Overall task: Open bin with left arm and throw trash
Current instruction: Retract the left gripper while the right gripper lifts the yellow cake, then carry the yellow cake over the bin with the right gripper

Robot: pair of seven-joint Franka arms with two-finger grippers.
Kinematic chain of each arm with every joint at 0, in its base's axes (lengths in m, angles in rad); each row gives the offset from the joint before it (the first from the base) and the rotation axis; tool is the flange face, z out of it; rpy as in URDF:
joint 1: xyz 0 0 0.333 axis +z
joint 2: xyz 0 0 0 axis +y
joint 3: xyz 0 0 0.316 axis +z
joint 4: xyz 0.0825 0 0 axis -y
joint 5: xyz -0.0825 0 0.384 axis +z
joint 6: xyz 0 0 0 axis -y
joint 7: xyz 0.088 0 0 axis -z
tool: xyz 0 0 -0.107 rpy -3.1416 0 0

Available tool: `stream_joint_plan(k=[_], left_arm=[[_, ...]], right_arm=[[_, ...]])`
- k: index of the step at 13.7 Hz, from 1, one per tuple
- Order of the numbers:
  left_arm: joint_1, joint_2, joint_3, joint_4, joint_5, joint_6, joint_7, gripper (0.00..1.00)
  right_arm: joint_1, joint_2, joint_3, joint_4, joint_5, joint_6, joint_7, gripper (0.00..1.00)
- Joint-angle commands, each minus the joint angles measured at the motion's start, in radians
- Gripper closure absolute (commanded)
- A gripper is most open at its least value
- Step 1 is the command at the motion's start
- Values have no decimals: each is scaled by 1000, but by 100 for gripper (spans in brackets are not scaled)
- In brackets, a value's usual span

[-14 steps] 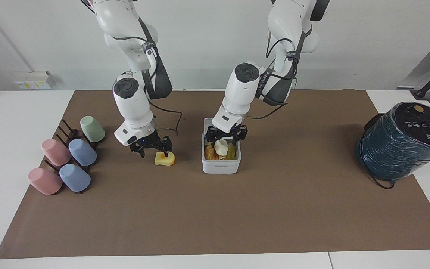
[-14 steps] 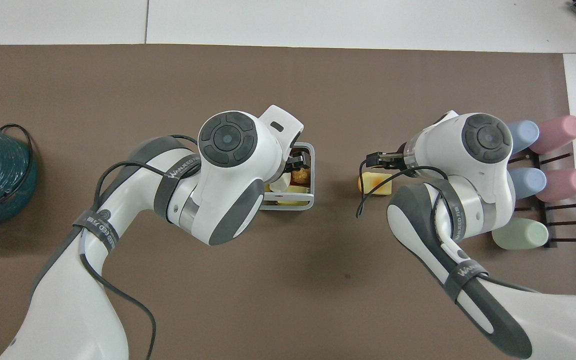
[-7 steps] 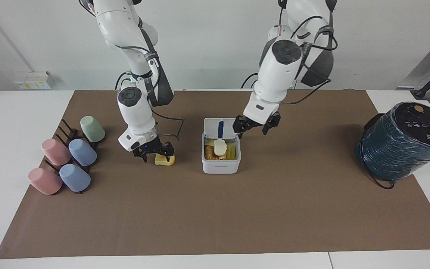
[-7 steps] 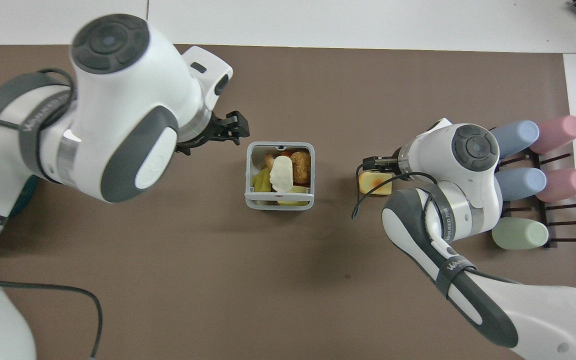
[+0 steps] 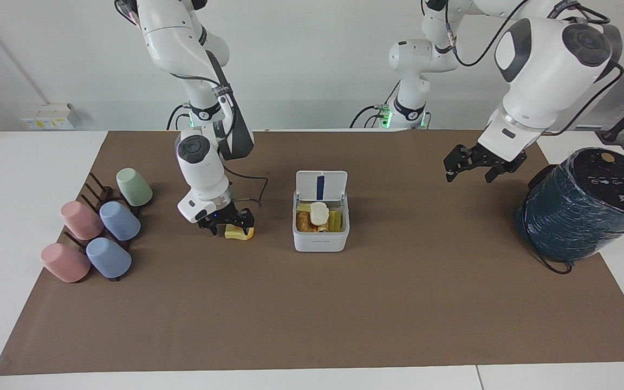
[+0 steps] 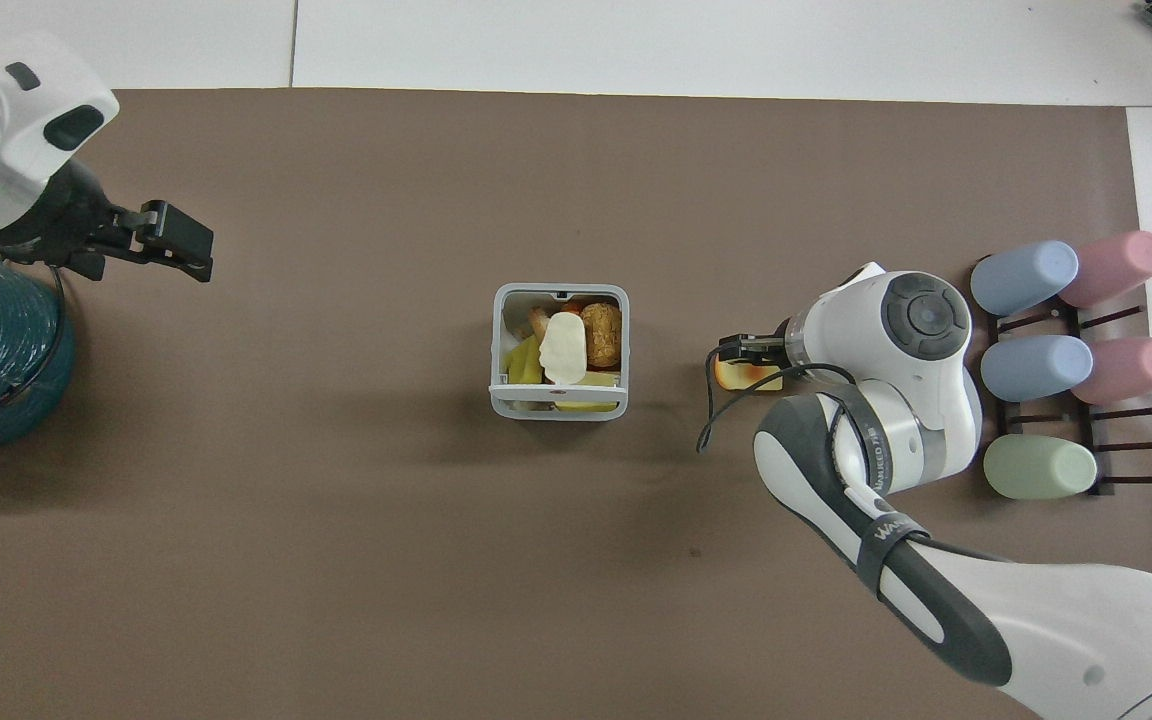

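The white bin stands mid-mat with its lid standing open. It also shows in the overhead view. Inside lie a brown crumbed piece, a cream-white ridged lump on top, and yellow-green bits. A yellow wedge with an orange spot lies on the mat beside the bin, toward the right arm's end. My right gripper is open, down low at the wedge, which rests on the mat. My left gripper is open and empty, raised over the mat beside the teal cylinder.
A big dark teal wrapped cylinder stands at the left arm's end of the table. A dark rack with several pastel cups lies at the right arm's end, close to the right arm. A brown mat covers the table.
My left gripper rose from over the bin and swung away toward the teal cylinder, leaving the cream lump in the bin. My right gripper sank lower onto the yellow wedge.
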Motion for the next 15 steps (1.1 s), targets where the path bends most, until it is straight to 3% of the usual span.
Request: stream_joint_plan(k=[1, 4, 6, 8, 15], left_arm=[[1, -64, -11, -104, 59, -3, 30, 0], [30, -101, -7, -152, 57, 0, 40, 0], [30, -127, -7, -210, 57, 36, 37, 0], [24, -145, -7, -254, 56, 88, 30, 0], [22, -147, -11, -227, 47, 87, 36, 0]], right_arm=[[9, -10, 11, -45, 57, 94, 10, 0], [30, 10, 11, -48, 89, 130, 9, 0], [39, 10, 11, -45, 89, 121, 10, 99], [42, 10, 11, -39, 91, 107, 30, 100], [38, -49, 13, 110, 92, -77, 78, 100]])
